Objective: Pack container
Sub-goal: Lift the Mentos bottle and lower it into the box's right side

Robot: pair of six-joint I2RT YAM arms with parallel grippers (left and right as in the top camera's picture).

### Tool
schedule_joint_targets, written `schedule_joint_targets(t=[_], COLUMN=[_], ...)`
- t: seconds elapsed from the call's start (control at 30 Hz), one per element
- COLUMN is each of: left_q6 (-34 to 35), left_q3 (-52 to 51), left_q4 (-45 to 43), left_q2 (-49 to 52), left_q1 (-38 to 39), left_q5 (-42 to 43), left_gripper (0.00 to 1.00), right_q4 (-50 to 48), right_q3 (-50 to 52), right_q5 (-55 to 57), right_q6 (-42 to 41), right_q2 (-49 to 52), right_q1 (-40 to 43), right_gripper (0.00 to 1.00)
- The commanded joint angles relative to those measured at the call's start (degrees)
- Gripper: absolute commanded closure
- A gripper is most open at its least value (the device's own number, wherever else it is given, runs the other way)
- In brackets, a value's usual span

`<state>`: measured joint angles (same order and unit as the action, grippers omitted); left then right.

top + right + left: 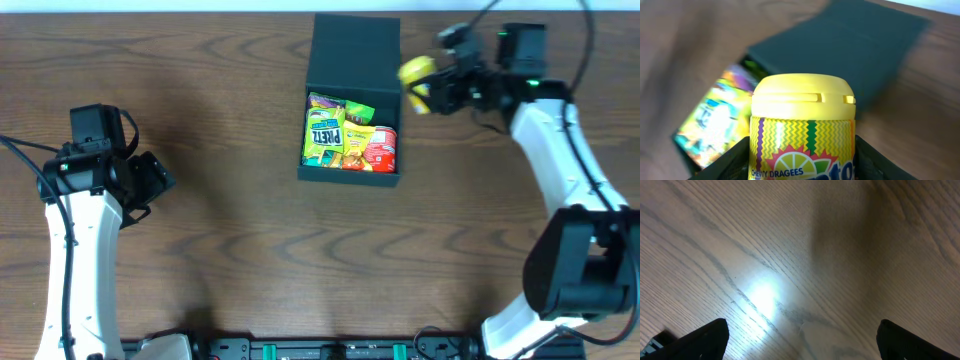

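Note:
The dark teal-black container (352,45) stands at the table's back centre, its lid (850,50) laid open away from me. Inside lie a green snack bag (324,132), a yellow-green packet (358,115) and a small red can (381,147). My right gripper (428,84) hangs just right of the box, shut on a yellow canister (802,125) with a flip-top cap, its fingers (725,162) pressed to both sides. Far to the left, my left gripper (800,340) is open over bare wood, its fingertips (705,337) wide apart with nothing between them.
Brown wood-grain table (230,220) spreads between the two arms. The right arm's white links (560,150) run down the right side. The left arm (75,230) stands along the left edge.

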<state>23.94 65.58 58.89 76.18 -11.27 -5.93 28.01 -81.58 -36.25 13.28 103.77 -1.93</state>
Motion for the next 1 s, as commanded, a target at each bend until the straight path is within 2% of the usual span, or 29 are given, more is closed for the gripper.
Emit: schedule_joint_targets(t=[0.0, 0.2, 0.37, 0.6, 0.7, 0.8, 0.97], left_q6=[-0.39, -0.39, -0.39, -0.39, -0.39, -0.39, -0.39], left_q3=[0.17, 0.17, 0.17, 0.17, 0.17, 0.17, 0.17], left_q4=[0.22, 0.22, 0.22, 0.22, 0.22, 0.22, 0.22], left_q2=[0.59, 0.59, 0.59, 0.59, 0.59, 0.59, 0.59], left_q1=[-0.33, -0.33, -0.33, -0.33, -0.33, -0.33, -0.33], left_q5=[0.44, 0.44, 0.44, 0.44, 0.44, 0.44, 0.44], left_gripper=[0.05, 0.05, 0.05, 0.05, 0.05, 0.05, 0.05], right_q4=[-1.51, -1.62, -0.44, 3.19, 6.71, 8.0, 6.01], right_q3=[-0.42, -0.5, -0.5, -0.5, -0.5, -0.48, -0.48], right_q5=[0.66, 14.25, 20.44, 19.67, 14.91, 13.46, 13.51], right_q6=[-0.72, 6.08, 14.01, 27.91, 36.0, 39.52, 43.25], right_q2=[-0.79, -0.76, -0.76, -0.55, -0.5, -0.44, 0.85], right_q1=[-6.08, -15.19, -15.91, -12.72, -11.8, -11.58, -11.58], right_gripper=[0.74, 0.75, 0.77, 0.81, 0.88, 0.9, 0.87])
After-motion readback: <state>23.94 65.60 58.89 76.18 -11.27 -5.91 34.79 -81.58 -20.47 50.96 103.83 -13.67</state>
